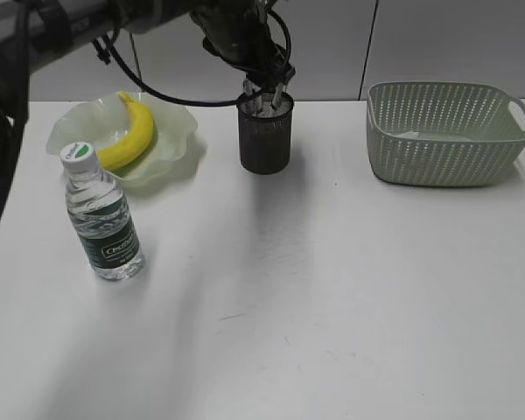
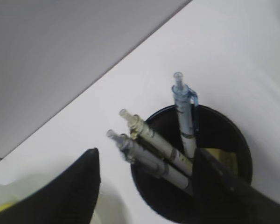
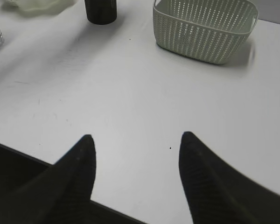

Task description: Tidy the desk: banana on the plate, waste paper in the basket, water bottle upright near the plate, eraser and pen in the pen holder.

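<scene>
Three pens (image 2: pixel 151 149) in one pen holder (image 1: pixel 265 140); one banana (image 1: pixel 133 133).

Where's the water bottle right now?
In the exterior view the water bottle stands upright on the desk's left side, just in front of the plate holding the banana.

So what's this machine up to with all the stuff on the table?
It is tidying a desk. The left gripper hangs right over the black pen holder, jaws apart, with three pens standing inside. The banana lies on the green plate, and the water bottle stands upright in front of it. The basket sits to the right; something pale shows inside. The right gripper waits open above bare tabletop, holding nothing.
</scene>
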You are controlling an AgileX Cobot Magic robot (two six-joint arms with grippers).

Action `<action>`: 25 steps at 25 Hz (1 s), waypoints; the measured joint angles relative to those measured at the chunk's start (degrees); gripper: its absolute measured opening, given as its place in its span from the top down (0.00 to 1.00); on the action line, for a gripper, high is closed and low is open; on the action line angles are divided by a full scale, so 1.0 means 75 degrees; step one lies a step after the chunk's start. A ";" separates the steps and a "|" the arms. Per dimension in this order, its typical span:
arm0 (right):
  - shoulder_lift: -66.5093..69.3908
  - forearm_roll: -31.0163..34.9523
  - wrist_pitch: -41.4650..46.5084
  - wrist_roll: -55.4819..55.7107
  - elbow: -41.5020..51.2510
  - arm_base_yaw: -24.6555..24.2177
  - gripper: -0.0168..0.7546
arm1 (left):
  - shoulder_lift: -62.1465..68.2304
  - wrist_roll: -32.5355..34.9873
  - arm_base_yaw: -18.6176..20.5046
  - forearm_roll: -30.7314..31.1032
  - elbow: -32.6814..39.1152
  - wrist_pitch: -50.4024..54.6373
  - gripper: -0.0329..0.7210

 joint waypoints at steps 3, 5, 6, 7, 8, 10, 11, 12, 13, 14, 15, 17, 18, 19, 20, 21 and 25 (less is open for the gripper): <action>0.0000 0.0000 0.0000 0.0000 0.0000 0.0000 0.39 | -0.0494 0.0000 0.0000 -0.0035 0.0000 0.0557 0.34; 0.0000 0.0000 0.0000 0.0000 0.0000 0.0000 0.39 | -0.0838 0.0000 -0.0007 -0.0274 0.0000 0.0987 0.34; 0.0000 0.0000 0.0000 0.0000 0.0000 0.0000 0.39 | -0.1038 0.0000 -0.0007 -0.0401 0.0000 0.1240 0.34; 0.0000 0.0000 0.0000 0.0000 0.0000 0.0000 0.39 | -0.1206 0.0000 -0.0007 -0.0569 0.0000 0.1516 0.34; 0.0000 0.0000 0.0000 0.0000 0.0000 0.0000 0.39 | -0.1404 0.0000 -0.0007 -0.0744 0.0000 0.1768 0.34; 0.0000 0.0000 0.0000 0.0000 0.0000 0.0000 0.39 | -0.1796 0.0000 -0.0007 -0.1067 0.0000 0.2188 0.34; 0.0000 0.0000 0.0000 0.0000 0.0000 0.0000 0.39 | -0.1952 0.0000 -0.0007 -0.1240 0.0000 0.2279 0.34; 0.0000 0.0000 0.0000 0.0000 0.0000 0.0000 0.39 | -0.2133 -0.0015 -0.0007 -0.1392 0.0000 0.2306 0.34; 0.0000 0.0000 0.0000 0.0000 0.0000 0.0000 0.39 | -0.2313 -0.0040 -0.0007 -0.1542 0.0000 0.2324 0.34; 0.0000 0.0000 0.0000 0.0000 0.0000 0.0000 0.39 | -0.2501 -0.0065 -0.0007 -0.1741 0.0000 0.2332 0.34; 0.0000 0.0000 0.0000 0.0000 0.0000 0.0000 0.39 | -0.2655 -0.0066 -0.0007 -0.1929 0.0000 0.2341 0.34; 0.0000 0.0000 0.0000 0.0000 0.0000 0.0000 0.39 | -0.3028 -0.0172 -0.0007 -0.2130 0.0000 0.2347 0.34; 0.0000 0.0000 0.0000 0.0000 0.0000 0.0000 0.39 | -0.3189 -0.0228 -0.0007 -0.2190 0.0000 0.2356 0.34; 0.0000 0.0000 0.0000 0.0000 0.0000 0.0000 0.39 | -0.3390 -0.0277 -0.0007 -0.2200 0.0021 0.2356 0.34; 0.0000 0.0000 0.0000 0.0000 0.0000 0.0000 0.39 | -0.3618 -0.0300 -0.0007 -0.2200 0.0079 0.2356 0.34; 0.0000 0.0000 0.0000 0.0000 0.0000 0.0000 0.39 | -0.3866 -0.0317 -0.0007 -0.2200 0.0206 0.2356 0.34; 0.0000 0.0000 0.0000 0.0000 0.0000 0.0000 0.39 | -0.4869 -0.0325 -0.0007 -0.2182 0.1165 0.2356 0.34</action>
